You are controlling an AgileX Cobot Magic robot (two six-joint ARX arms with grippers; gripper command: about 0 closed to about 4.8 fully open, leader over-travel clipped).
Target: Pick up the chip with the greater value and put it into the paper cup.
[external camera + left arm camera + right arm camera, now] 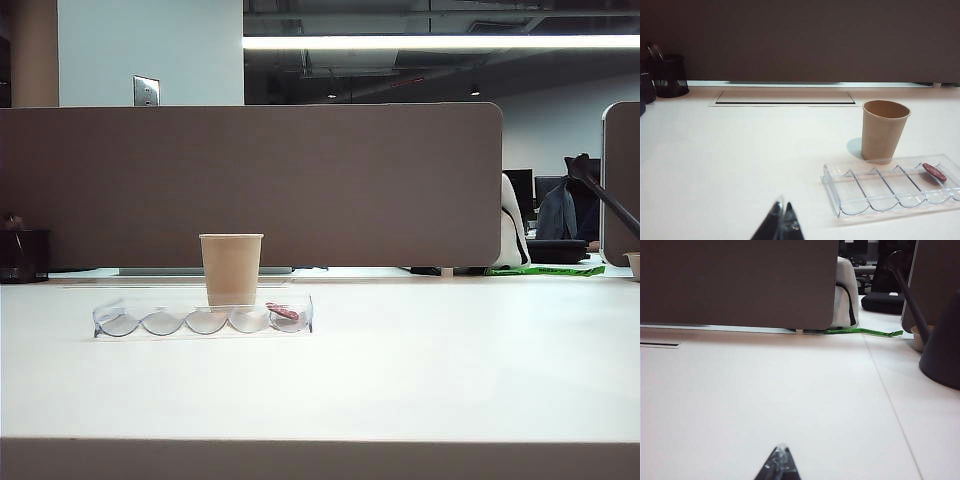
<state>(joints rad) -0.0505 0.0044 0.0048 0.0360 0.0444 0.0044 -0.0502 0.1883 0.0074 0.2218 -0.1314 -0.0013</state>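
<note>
fig.: we see both grippers, left [781,225] & right [778,466], closed, empty, well short of tray [840,197]. red chip visible; paper cup [883,130] behind tray. chip prob. light, stiff, slick: pinch by edges.

One paper cup [884,129], one clear five-slot chip tray [875,192] just in front of it and one red chip [934,171] in the tray's end slot — all ahead of the two pinched-together grippers, left gripper [781,225] and right gripper [779,465].

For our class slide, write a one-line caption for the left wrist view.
Shut left gripper low over the white table, near a paper cup and clear tray holding one red chip.
</note>
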